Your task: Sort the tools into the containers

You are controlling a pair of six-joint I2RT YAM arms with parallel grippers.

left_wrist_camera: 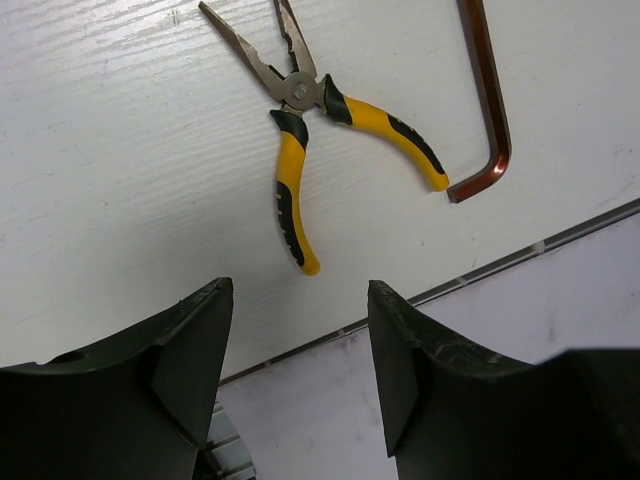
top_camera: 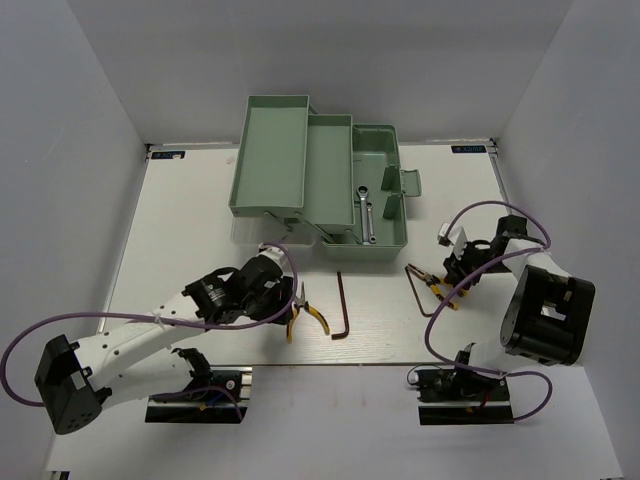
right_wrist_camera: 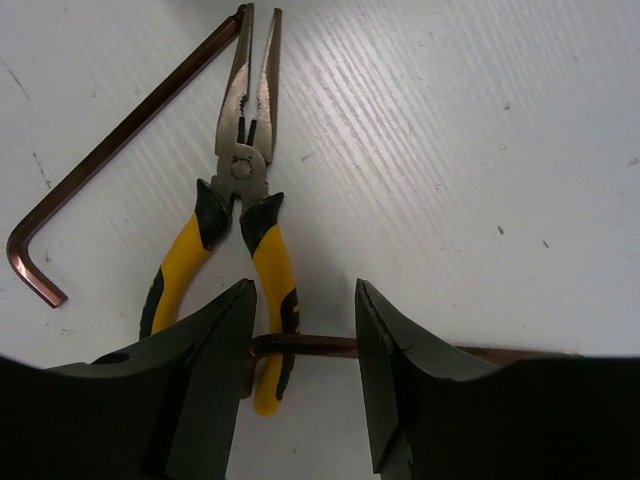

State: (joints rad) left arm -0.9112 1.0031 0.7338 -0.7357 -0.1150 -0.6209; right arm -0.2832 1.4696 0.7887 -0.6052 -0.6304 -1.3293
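Nearest, the left gripper (left_wrist_camera: 300, 290) hangs with fingers wide and empty, probably lining up on the yellow-handled pliers (left_wrist_camera: 300, 95) lying just ahead, a hex key (left_wrist_camera: 490, 90) to their right. The right gripper (right_wrist_camera: 305, 300), fingers parted and gripping nothing, hovers over the second pliers (right_wrist_camera: 240, 170), where a brown rod (right_wrist_camera: 310, 345) crosses one handle. Farthest, the mint toolbox (top_camera: 270, 100) already holds two wrenches (top_camera: 365, 205) in its bin.

A mint-green toolbox (top_camera: 300, 170) stands opened out at upper centre of the white surface (top_camera: 180, 230), with two silver wrenches (top_camera: 367, 215) lying in its right-hand bin. Below it a dark hex key (top_camera: 341, 305) lies near mid-frame. Yellow-handled pliers (top_camera: 310, 315) lie just left of it, at the tip of the left arm (top_camera: 150, 340). At right, the right arm (top_camera: 545, 310) reaches over a second pair of pliers (top_camera: 438, 288) and a second hex key (top_camera: 415, 280).
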